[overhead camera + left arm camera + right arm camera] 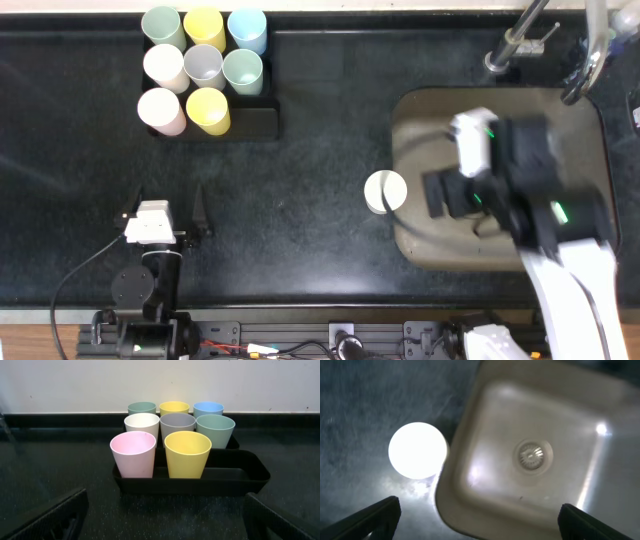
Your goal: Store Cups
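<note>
No words, numbers or signs can be read anywhere. The cups (203, 68) are plain, and the black tray (255, 122), the sink (420, 250) and the dark counter (300, 200) carry no readable print.

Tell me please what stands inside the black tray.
Eight upright cups stand in the black tray. The corner place beside the yellow cup next to the pink cup is empty. The floor beneath the cups is hidden.

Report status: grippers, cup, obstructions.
Left gripper open, empty. Right gripper open above sink edge. White cup on counter beside sink, ungrasped. Path to tray clear.
</note>
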{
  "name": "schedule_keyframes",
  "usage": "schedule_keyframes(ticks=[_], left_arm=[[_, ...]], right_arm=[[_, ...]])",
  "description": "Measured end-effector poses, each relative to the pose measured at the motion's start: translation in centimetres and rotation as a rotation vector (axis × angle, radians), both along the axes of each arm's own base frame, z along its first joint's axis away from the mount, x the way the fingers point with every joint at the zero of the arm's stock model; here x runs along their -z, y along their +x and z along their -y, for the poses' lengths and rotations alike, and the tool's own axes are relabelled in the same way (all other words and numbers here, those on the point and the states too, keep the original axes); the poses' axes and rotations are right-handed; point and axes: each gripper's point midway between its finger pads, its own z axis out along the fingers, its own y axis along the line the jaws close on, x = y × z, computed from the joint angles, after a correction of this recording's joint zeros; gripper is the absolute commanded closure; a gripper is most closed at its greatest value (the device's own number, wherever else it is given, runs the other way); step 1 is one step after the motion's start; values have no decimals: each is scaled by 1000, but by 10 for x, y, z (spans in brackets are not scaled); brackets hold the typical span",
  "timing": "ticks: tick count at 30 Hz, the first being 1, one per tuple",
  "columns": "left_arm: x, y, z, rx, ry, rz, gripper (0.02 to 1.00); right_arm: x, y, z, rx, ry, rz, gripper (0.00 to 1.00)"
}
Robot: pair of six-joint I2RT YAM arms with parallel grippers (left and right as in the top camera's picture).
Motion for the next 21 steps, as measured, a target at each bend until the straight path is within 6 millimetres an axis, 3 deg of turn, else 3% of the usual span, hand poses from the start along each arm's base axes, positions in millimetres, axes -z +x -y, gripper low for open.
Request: schedule_keyframes(ticks=[5, 10, 15, 21], left_arm=[[0, 0, 0, 0, 0, 1, 18], [0, 0, 0, 0, 0, 0, 18], [0, 0, 0, 0, 0, 0, 18], [0, 0, 0, 0, 0, 0, 18]], right_arm=[[55, 20, -21, -76, -55, -222, 1], [98, 25, -27, -141, -103, -377, 31], [119, 24, -28, -184, -128, -459, 5], [122, 29, -32, -203, -117, -444, 3]])
